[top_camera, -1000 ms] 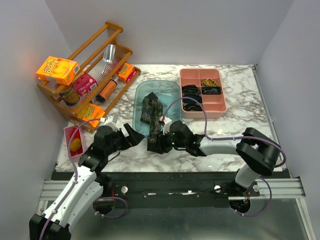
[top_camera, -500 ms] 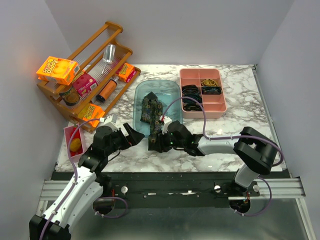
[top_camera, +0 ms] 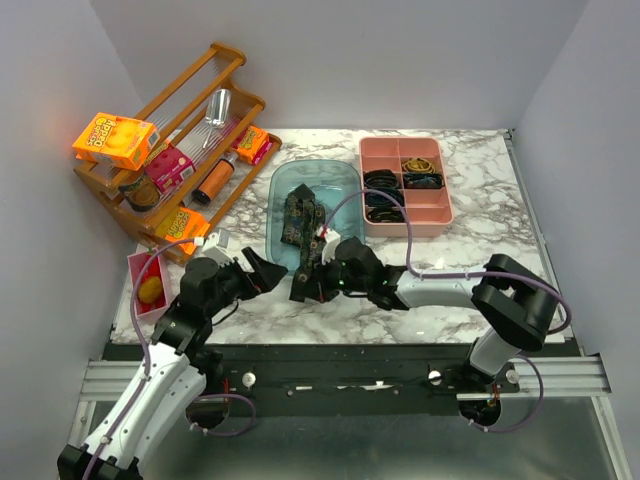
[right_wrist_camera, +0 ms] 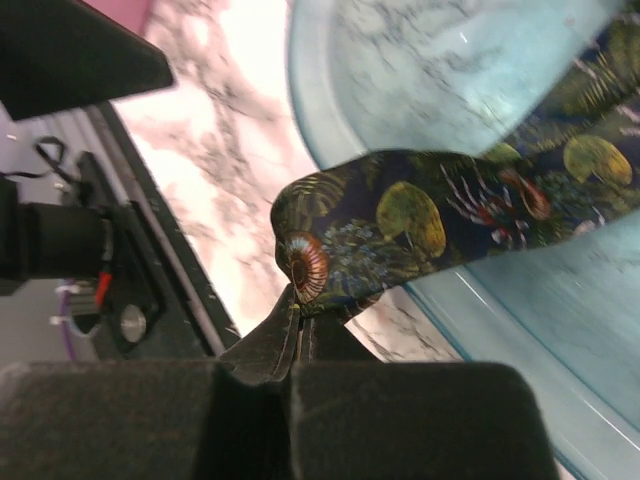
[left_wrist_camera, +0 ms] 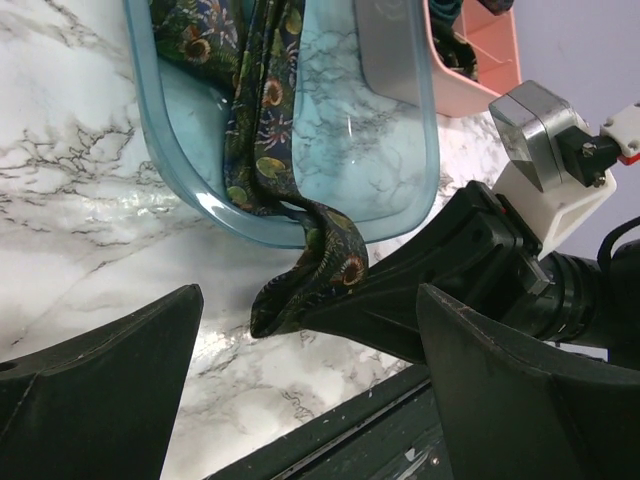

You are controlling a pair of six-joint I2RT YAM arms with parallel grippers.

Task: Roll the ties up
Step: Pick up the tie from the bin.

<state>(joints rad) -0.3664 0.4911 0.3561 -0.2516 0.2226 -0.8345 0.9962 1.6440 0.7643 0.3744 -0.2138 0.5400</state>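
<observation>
A dark tie [top_camera: 298, 222] printed with shells and leaves lies in the clear blue tub [top_camera: 342, 182]. Its end hangs over the tub's near rim [left_wrist_camera: 318, 268]. My right gripper [top_camera: 303, 286] is shut on that end, and the right wrist view shows the fabric [right_wrist_camera: 400, 220] pinched at the fingertips of the right gripper [right_wrist_camera: 305, 312]. To the left of that end, just apart from it, my left gripper [top_camera: 268, 272] stands wide open. In the left wrist view the tie end and the right gripper's fingers [left_wrist_camera: 410, 300] lie between and ahead of the left gripper [left_wrist_camera: 305, 345] jaws.
A pink divided organizer [top_camera: 441, 214] with rolled ties sits right of the tub. A wooden rack [top_camera: 190, 120] with boxes, a can and a bottle stands at back left. A small pink tray [top_camera: 135, 270] with a yellow item lies at left. The table's front edge [left_wrist_camera: 330, 440] is close.
The right gripper's jaws have closed on the tie end and drifted slightly left. The left arm has shifted a little, with its jaws still wide.
</observation>
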